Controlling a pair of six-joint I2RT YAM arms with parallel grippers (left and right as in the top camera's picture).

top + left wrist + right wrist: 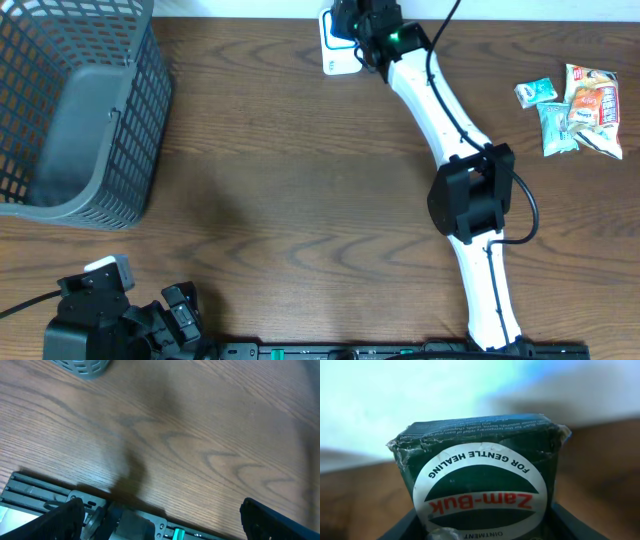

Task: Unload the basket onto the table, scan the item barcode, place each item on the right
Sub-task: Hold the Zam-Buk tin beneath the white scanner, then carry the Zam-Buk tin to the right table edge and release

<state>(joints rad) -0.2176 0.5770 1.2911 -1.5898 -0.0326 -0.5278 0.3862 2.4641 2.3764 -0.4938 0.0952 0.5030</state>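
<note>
A dark green Zam-Buk ointment box (480, 475) with a white oval label fills the right wrist view. My right gripper (485, 532) is shut on it, with a dark finger showing at each lower side of the box. In the overhead view this gripper (358, 25) is at the table's far edge, directly over a white scanner (336, 58), and it hides the box. My left gripper (180, 305) rests at the near left edge. Its jaws (160, 525) stand wide open with nothing between them, above bare wood and the mounting rail.
A grey mesh basket (80, 110) stands at the far left. Several snack packets (572, 108) lie at the far right. The right arm's white links (455, 150) stretch diagonally across the right half of the table.
</note>
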